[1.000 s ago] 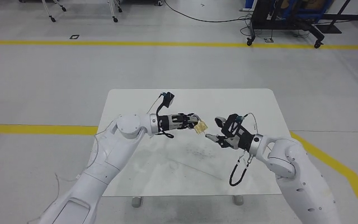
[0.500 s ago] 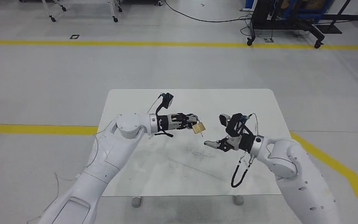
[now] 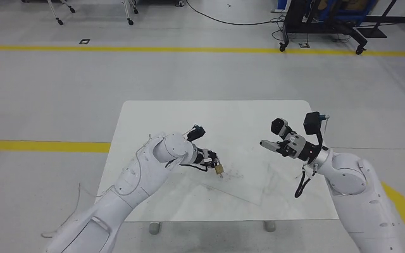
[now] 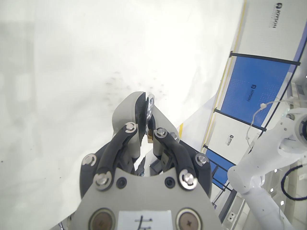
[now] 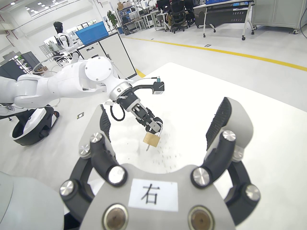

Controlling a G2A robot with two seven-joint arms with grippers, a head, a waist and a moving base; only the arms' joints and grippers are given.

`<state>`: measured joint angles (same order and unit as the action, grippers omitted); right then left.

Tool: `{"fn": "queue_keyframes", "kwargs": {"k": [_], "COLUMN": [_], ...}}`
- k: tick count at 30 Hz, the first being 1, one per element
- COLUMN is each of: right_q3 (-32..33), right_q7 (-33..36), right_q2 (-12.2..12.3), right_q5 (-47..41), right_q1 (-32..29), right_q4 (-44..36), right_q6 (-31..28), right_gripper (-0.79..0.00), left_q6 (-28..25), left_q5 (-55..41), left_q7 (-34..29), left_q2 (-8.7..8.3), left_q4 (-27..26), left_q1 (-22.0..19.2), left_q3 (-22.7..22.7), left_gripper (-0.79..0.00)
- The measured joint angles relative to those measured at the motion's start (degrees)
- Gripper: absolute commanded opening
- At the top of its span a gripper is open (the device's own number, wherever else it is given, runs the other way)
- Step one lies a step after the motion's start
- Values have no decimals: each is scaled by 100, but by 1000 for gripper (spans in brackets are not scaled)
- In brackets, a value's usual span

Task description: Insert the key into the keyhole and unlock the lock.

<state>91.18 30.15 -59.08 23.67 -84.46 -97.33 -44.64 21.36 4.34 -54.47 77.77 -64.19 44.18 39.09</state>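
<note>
Left gripper [image 3: 212, 163] is gripping the brass lock [image 5: 151, 140] by its shackle [image 4: 150, 106], fingers closed on it. Lock is hanging below the gripper, low over the middle of the white bench [image 3: 266, 114]. Key [image 5: 148, 147] is sticking out of the lock's underside, tip near the bench; cannot tell if touching. Right gripper [image 3: 266, 144] is hovering well apart toward the bench's right side, jaws spread wide, holding nothing.

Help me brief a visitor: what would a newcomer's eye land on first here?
A brass padlock hangs by its shackle from the shut jaws of the left arm above the white table, a key sticking out underneath. The jaws of the right arm stand wide open and empty, apart from it.
</note>
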Motion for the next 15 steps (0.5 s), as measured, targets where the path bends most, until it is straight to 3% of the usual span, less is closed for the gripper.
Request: {"fn": "queue_keyframes", "kwargs": {"k": [1,2,5,7,11,13,15], "right_q3": [0,0,0,0,0,0,0], "right_q7": [-1,-1,-1,-1,-1,-1,-1], "right_q2": [0,0,0,0,0,0,0], "right_q5": [1,1,1,1,1,1,1], "right_q1": [0,0,0,0,0,0,0], "right_q4": [0,0,0,0,0,0,0], "right_q6": [0,0,0,0,0,0,0], "right_gripper": [0,0,0,0,0,0,0], "left_q6": [37,62,60,12,-149,-290,-496], "left_q5": [-14,-32,-139,-205,-370,-512,-718], "left_q7": [-18,-37,-90,-127,-181,-198,-215], "left_q2": [20,38,87,111,141,149,152], "left_q4": [50,97,247,324,416,452,469], "left_q1": [-32,-61,-134,-170,-207,-210,-200], "left_q3": [-27,-48,-69,-69,-18,48,155], "left_gripper": [-613,-539,-409,-394,-105,-102,-31]}}
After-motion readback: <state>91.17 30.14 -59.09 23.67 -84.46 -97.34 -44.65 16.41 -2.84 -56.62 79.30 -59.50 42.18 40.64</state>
